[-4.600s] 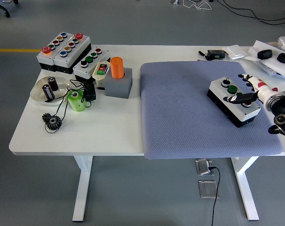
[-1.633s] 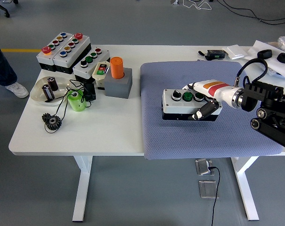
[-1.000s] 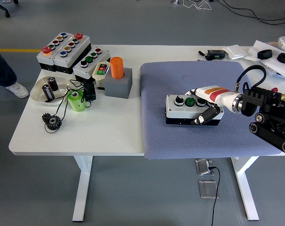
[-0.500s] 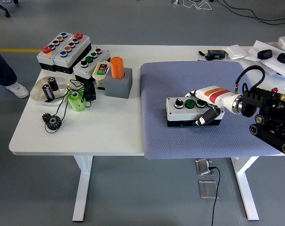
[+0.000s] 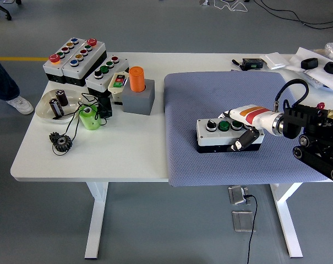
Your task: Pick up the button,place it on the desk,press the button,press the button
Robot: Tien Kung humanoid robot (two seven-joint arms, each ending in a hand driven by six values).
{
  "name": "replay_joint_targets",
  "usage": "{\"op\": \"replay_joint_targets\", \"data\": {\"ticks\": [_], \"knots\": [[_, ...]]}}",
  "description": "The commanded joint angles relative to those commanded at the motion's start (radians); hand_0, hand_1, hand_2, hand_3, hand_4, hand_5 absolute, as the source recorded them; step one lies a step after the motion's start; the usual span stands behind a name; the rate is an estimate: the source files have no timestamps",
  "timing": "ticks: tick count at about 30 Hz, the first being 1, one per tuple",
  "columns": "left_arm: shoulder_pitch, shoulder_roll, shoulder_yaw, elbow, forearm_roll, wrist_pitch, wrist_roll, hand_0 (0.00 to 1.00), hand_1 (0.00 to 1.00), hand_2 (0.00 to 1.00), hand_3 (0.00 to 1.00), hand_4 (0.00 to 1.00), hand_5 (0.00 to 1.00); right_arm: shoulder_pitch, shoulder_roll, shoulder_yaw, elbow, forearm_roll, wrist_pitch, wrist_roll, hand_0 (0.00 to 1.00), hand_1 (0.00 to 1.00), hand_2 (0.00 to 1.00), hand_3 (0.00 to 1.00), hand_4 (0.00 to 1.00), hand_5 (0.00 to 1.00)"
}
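**Box on mat, presses still to come**

White table (image 5: 100,159) w/ grey-blue mat (image 5: 210,93) over its right half; grey floor beyond. Button box (image 5: 224,135) sits on mat at approx mat centre, long side running 9-to-3, looks flat on the cloth. Right hand (image 5: 244,127) comes in from 3 o'clock, fingers wrapped round box's right end: thumb on near side, rest over far top edge. Left hand not in view.

Progress, my read: pick-up done, placing nearly done — box looks down but grip not let go. Left: release, then both presses. Green button (image 5: 223,126) and the black knobs beside it look untouched.

Clutter at 10 o'clock: more button boxes (image 5: 75,55), orange cup (image 5: 136,78), bowl (image 5: 45,107).
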Motion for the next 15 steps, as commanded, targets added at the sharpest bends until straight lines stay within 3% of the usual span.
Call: {"op": "replay_joint_targets", "data": {"ticks": [1, 6, 7, 9, 15], "knots": [[0.0, 0.0, 0.0, 0.0, 0.0, 0.0, 0.0, 0.655, 0.702, 0.724, 0.516, 0.318, 0.967, -0.001, -0.001, 0.001, 0.001, 0.007, 0.001, 0.004, 0.881, 0.808, 0.939, 0.998, 0.862, 0.23], [-0.001, 0.001, 0.0, 0.0, 0.0, 0.0, 0.0, 0.655, 0.702, 0.724, 0.516, 0.318, 0.967, -0.004, -0.011, 0.013, 0.015, 0.042, 0.008, 0.023, 0.881, 0.808, 0.939, 0.998, 0.862, 0.23], [-0.001, 0.001, -0.001, 0.0, 0.001, 0.0, 0.0, 0.655, 0.703, 0.723, 0.516, 0.318, 0.967, -0.005, -0.013, 0.017, 0.019, 0.047, 0.014, 0.02, 0.905, 0.844, 0.988, 0.998, 0.909, 0.247], [-0.001, 0.001, -0.001, 0.0, 0.002, 0.0, 0.0, 0.655, 0.703, 0.723, 0.516, 0.318, 0.967, -0.009, -0.019, 0.025, 0.027, 0.059, 0.023, 0.014, 0.905, 0.844, 0.988, 0.998, 0.909, 0.247], [0.0, 0.0, -0.005, 0.0, 0.005, 0.0, -0.001, 0.656, 0.703, 0.724, 0.515, 0.318, 0.967, -0.041, -0.068, 0.093, 0.099, 0.096, 0.056, -0.019, 0.92, 0.864, 0.997, 0.998, 0.92, 0.253]]}}
